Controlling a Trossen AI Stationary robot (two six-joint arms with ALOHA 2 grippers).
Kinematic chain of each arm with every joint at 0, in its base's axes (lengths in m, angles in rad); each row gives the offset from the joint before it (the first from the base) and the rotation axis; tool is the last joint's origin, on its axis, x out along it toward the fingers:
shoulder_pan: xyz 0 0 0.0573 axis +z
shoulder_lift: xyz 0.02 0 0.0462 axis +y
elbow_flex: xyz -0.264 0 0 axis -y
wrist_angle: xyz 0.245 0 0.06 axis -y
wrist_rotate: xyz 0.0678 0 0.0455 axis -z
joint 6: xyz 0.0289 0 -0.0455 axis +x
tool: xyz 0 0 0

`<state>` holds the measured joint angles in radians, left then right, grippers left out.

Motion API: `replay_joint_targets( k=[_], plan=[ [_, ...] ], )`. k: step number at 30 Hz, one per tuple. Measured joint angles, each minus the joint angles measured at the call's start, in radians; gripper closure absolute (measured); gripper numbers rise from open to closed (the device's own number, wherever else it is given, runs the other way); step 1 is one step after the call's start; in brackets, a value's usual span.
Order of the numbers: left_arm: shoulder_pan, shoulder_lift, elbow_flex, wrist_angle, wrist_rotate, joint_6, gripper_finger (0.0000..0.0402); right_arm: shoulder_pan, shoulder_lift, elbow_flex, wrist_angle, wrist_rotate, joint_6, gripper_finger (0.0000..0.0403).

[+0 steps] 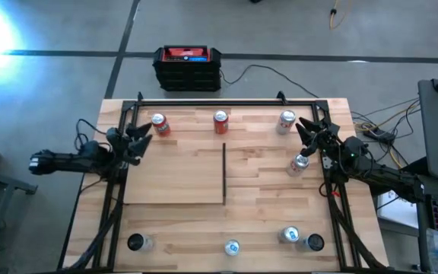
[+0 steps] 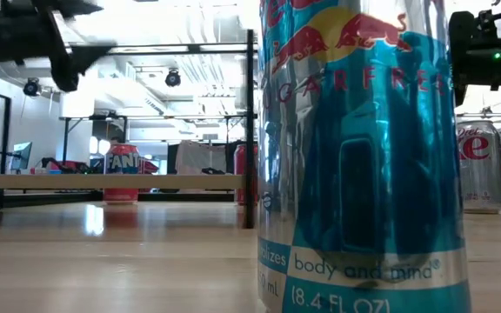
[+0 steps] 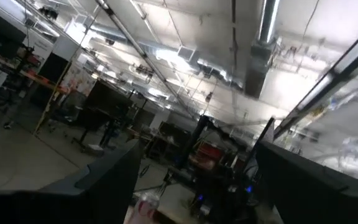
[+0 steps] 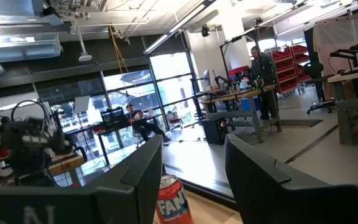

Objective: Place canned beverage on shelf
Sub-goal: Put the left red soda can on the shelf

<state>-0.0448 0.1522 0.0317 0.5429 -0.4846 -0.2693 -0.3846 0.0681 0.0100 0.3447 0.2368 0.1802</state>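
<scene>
A black crate point(image 1: 188, 68) with a red top sits on the floor.

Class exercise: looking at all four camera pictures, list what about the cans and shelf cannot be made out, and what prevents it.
- Low view: the blue Red Bull can fills about a third of the frame, hiding the table behind it.
- Low view: shelf surface seen edge-on only.
- High view: near-edge cans too small to read.
- Left wrist view: blurred, aimed at the ceiling.

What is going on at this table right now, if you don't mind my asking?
A two-armed robot is set up to put a canned drink on the shelf, which has no can on it yet. Cans stand along both long table edges. The left gripper sits near an orange can; the right gripper, partly open, is above a silver can. Neither holds anything.
</scene>
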Motion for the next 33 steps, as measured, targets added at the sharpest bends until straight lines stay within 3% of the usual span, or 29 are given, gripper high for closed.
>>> replay_joint_targets(
  k=[13,33],
  plan=[
    [0.001,0.149,0.1,0.014,-0.002,0.116,0.0097,0.0,0.0,0.0,0.001,0.0,0.0,0.0245],
    [0.001,0.24,0.209,-0.025,-0.003,0.101,0.0097,0.0,0.0,0.0,0.001,0.0,0.0,0.0245]
  ],
)
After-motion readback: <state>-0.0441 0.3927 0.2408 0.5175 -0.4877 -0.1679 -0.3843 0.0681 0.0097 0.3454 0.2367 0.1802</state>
